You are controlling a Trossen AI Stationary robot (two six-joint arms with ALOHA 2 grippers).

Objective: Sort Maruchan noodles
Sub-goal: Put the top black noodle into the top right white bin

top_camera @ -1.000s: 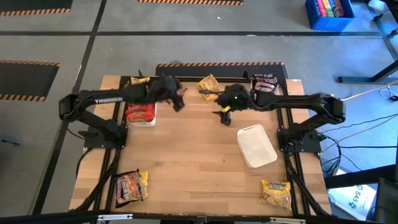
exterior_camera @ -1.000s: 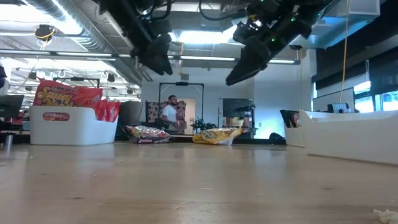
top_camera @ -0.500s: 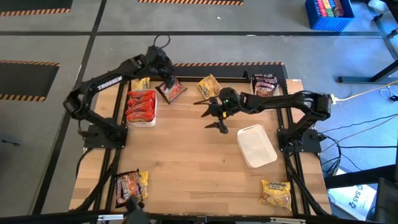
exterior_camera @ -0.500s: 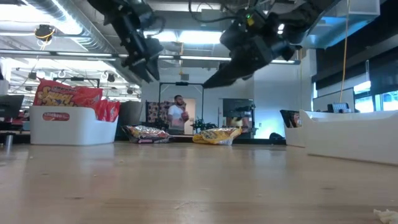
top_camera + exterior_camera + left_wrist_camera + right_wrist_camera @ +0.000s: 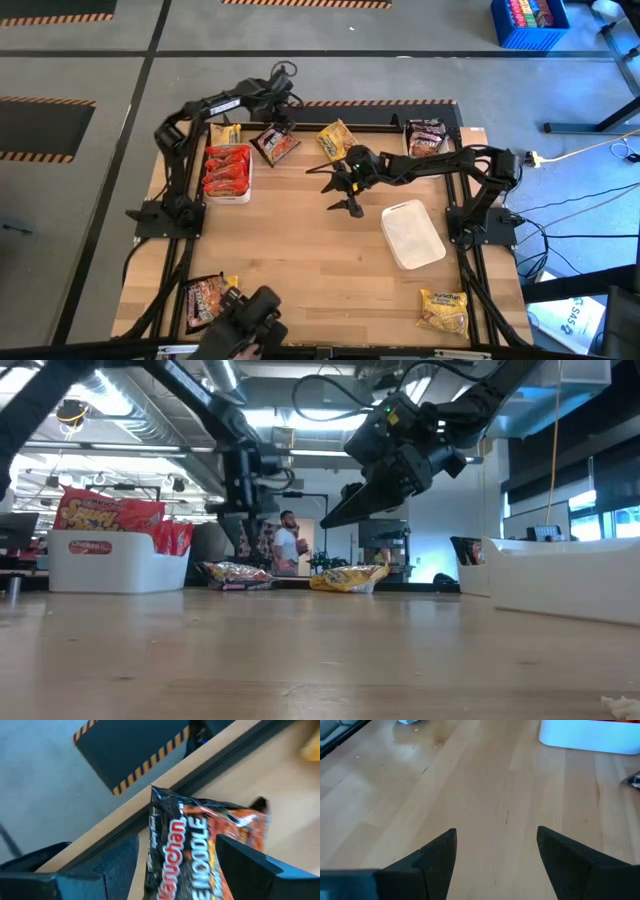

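Observation:
A red-orange Maruchan packet [image 5: 275,145] lies flat on the table near its far edge. It also shows in the left wrist view [image 5: 195,845]. My left gripper [image 5: 279,122] hangs over it, open and pointing down. Its fingers stand on either side of the packet in the left wrist view [image 5: 175,870]. In the low view it [image 5: 246,535] is still above the packet [image 5: 235,573]. My right gripper [image 5: 336,186] is open and empty above the bare mid-table. A white tray [image 5: 228,192] at the left holds several red packets.
A yellow packet [image 5: 336,138] and a dark packet [image 5: 425,135] lie along the far edge. Another yellow one [image 5: 225,132] lies behind the left tray. An empty white tray [image 5: 412,233] sits at the right. More packets lie near left [image 5: 208,298] and near right [image 5: 443,310]. A dark shape [image 5: 250,322] is at the near edge.
My left gripper has swung toward the far edge, turned to point down, and come down over the red-orange packet, which has stayed put. My right gripper has moved toward the table's left and come lower. The dark shape has come in at the near edge.

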